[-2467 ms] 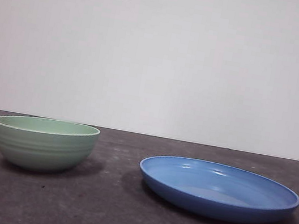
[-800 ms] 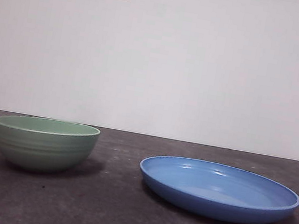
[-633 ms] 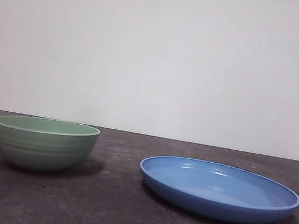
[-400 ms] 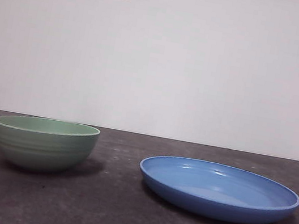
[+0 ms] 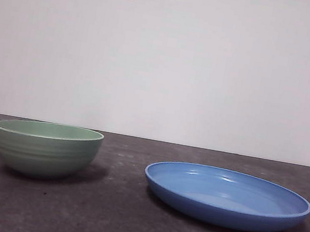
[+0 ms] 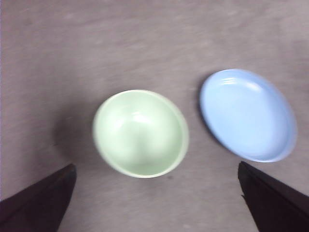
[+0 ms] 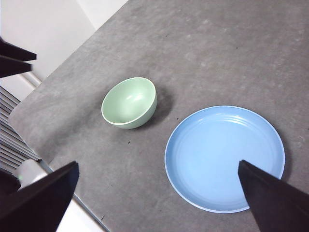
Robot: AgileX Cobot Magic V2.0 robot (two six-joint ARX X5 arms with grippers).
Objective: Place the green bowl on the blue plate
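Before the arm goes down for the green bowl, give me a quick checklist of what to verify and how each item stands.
1. Green bowl upright on the table, mouth up: ok.
2. Bowl holds nothing: ok, its inside shows bare in the left wrist view.
3. Blue plate has nothing on it: ok.
4. Bowl and plate apart, gap of table between them: ok.
5. Left gripper open, its jaws spread wide above the bowl: ok.
6. Right gripper away from the bowl, high over the plate side: ok.
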